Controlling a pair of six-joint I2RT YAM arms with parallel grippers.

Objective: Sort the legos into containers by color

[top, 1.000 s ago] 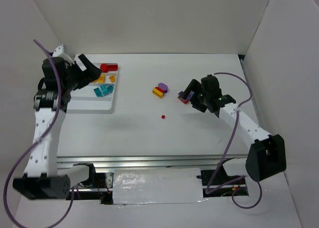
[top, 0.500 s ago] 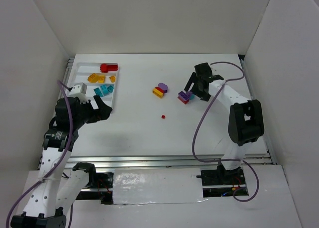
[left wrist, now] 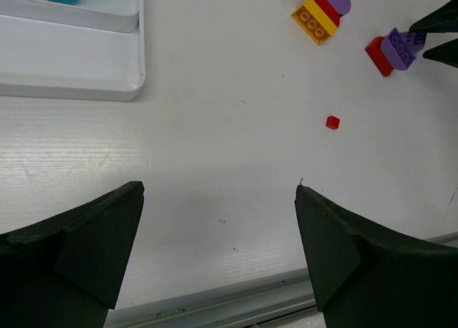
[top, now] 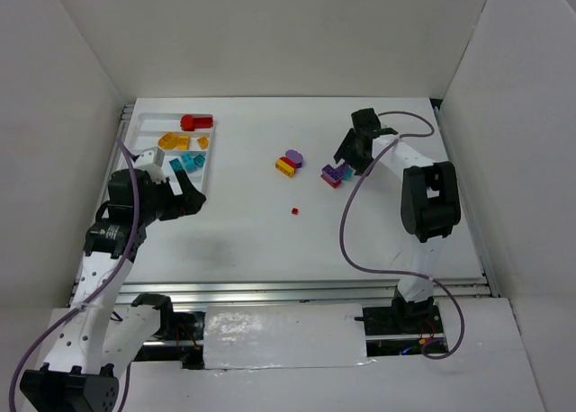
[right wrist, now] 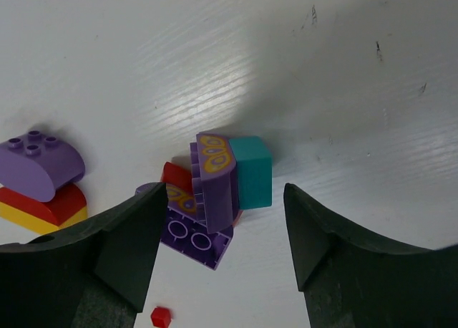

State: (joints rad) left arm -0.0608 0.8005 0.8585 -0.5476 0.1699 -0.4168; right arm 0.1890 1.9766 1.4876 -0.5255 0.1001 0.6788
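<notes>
The white tray [top: 153,124] of containers lies at the far left, holding red [top: 195,121], orange [top: 175,142] and teal legos [top: 186,164] in separate rows. On the table mid-right, a cluster joins a printed purple brick [right wrist: 215,181], a teal cube [right wrist: 252,172], a flat purple piece [right wrist: 197,236] and a red one [right wrist: 174,176]. My right gripper [right wrist: 225,192] is open astride this cluster [top: 334,174], with a gap showing beside the teal cube. A yellow-red-purple stack [top: 289,162] and a tiny red brick [top: 294,211] lie nearby. My left gripper [left wrist: 219,190] hangs open and empty by the tray's near corner.
White walls enclose the table on three sides. A metal rail [top: 270,291] runs along the near edge. The right arm's purple cable [top: 360,205] loops over the table beside the cluster. The tray's near rim [left wrist: 86,92] lies just ahead of my left fingers.
My left arm has pulled back from over the tray toward the near side. The right arm swung in to the cluster, and its jaws have narrowed around it.
</notes>
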